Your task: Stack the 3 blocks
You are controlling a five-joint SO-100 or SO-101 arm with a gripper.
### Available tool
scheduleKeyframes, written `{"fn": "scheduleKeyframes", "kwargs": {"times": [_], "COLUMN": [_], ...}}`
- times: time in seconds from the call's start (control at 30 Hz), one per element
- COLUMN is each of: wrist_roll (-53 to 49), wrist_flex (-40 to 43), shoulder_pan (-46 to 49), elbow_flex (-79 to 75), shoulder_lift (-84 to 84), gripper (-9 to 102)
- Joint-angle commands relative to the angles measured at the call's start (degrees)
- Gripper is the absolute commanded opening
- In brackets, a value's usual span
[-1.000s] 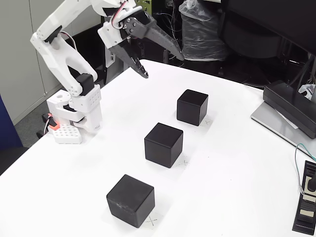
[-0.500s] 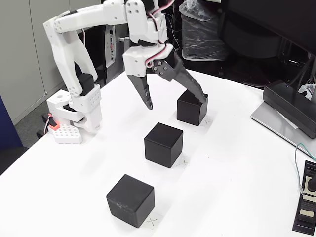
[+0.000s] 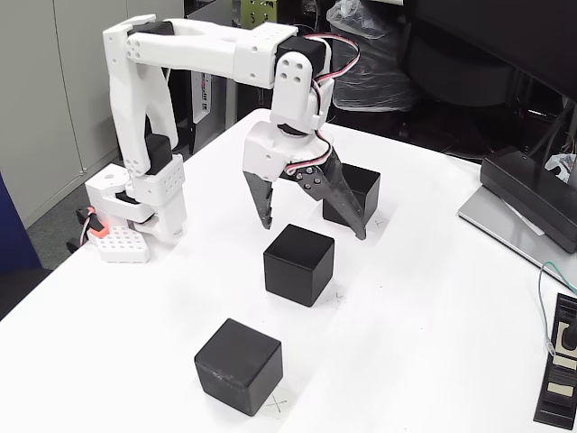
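Blocks sit in a diagonal row on the white table (image 3: 433, 298): the nearest block (image 3: 239, 366) at lower centre, the middle block (image 3: 298, 263) at frame centre, the far block (image 3: 356, 194) above and right of it, each well apart. They look rigid, matte and probably light; flat opposite side faces should offer the surest hold. The gripper (image 3: 314, 227) hangs with jaws spread wide just above the middle block, touching nothing. Half a second ago it was higher and nearer the far block; the arm has since swung down and toward the camera.

Open pincer (image 3: 313, 230) above middle cube (image 3: 298, 264)
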Motion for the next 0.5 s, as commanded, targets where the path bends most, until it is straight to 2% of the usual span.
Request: {"fn": "scheduleKeyframes", "kwargs": {"times": [0.0, 0.47], "wrist_roll": [-2.4, -9.5], "wrist_flex": [0.4, 0.0], "shoulder_pan": [-0.4, -0.3], "elbow_flex": [-1.2, 5.4], "shoulder_lift": [-0.1, -0.2], "gripper": [46, 46]}}
